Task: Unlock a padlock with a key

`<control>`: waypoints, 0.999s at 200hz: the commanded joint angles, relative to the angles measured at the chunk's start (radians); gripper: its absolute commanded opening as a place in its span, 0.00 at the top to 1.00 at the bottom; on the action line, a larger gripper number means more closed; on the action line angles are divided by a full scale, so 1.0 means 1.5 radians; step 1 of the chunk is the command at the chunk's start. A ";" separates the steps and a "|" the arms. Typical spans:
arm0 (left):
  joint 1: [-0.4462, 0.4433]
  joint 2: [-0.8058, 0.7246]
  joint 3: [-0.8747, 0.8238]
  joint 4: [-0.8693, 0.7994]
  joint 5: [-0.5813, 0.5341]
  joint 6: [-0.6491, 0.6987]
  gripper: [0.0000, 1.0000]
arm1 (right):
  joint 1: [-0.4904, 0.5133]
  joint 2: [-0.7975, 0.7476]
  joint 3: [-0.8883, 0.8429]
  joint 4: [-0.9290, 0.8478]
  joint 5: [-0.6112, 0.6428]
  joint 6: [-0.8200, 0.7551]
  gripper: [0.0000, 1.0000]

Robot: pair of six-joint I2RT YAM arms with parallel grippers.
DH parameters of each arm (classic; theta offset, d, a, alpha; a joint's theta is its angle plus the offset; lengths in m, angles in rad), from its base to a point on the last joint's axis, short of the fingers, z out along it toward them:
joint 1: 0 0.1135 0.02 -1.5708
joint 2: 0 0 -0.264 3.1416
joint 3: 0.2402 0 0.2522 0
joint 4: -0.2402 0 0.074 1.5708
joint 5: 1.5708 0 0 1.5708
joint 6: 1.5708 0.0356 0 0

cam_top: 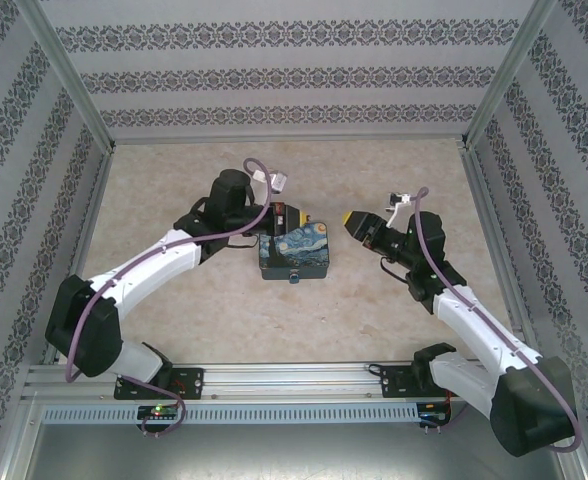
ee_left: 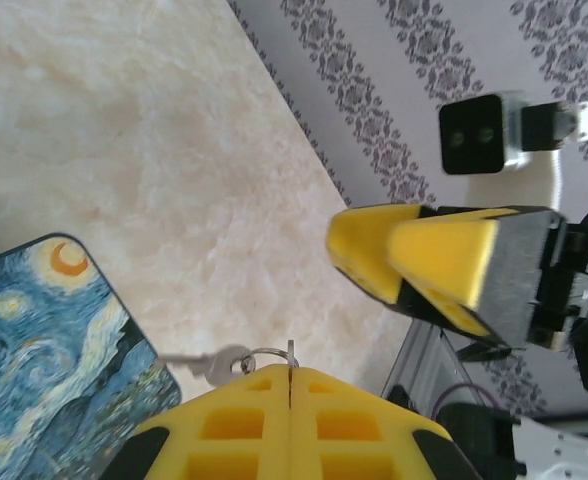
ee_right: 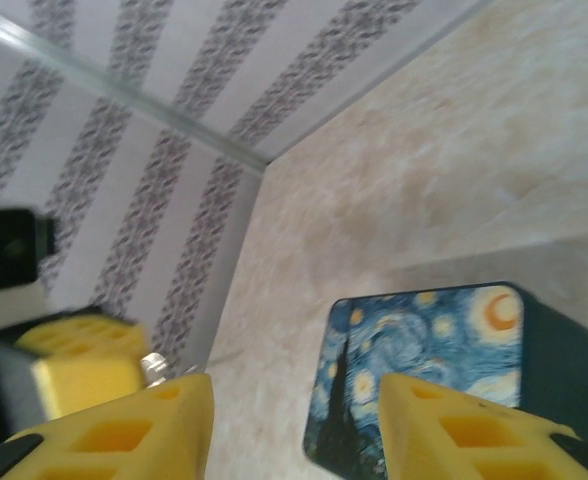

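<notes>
1. Since the key (ee_left: 211, 366) is the whole point, starting there. It hangs off a thin key ring (ee_left: 264, 356) right at the tips of the left gripper (ee_left: 290, 378). The blade end points at the edge of the box (ee_left: 44, 350). Touching it or not, can't tell.
2. Left gripper is clenched tight w/ the ring end pinched between its fingers, so it's grasping the key.
3. Padlock (cam_top: 294, 279) looks to be the tiny light-blue bit against the near side of the box in the top view, imo. It's too small to make out the shackle or which way the keyhole faces.
4. Right gripper (ee_right: 296, 392) is released, jaws apart w/ nothing between them. It hovers near the box's right side, apart from the padlock.
5. Step in hand, my guess: key is picked up, lock not yet entered. Next move prob needs the right gripper to take the key from the left one. Then the key has to come round to the near side and line up w/ the keyhole. Tiny parts plus a key dangling on a ring means it can easily swing off line.
6. Views:
   - Left wrist cam gives the key and ring up close, w/ the right gripper facing it across the worktop (cam_top: 224, 310).
   - Top cam gives the padlock's spot and how both arms flank the box.
   - Right wrist cam gives the box lid and a metal glint at the left gripper's tip.
</notes>
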 commanded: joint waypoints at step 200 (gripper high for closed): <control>0.011 0.049 0.044 0.018 0.139 0.041 1.00 | 0.096 0.137 0.036 0.201 -0.097 -0.008 0.65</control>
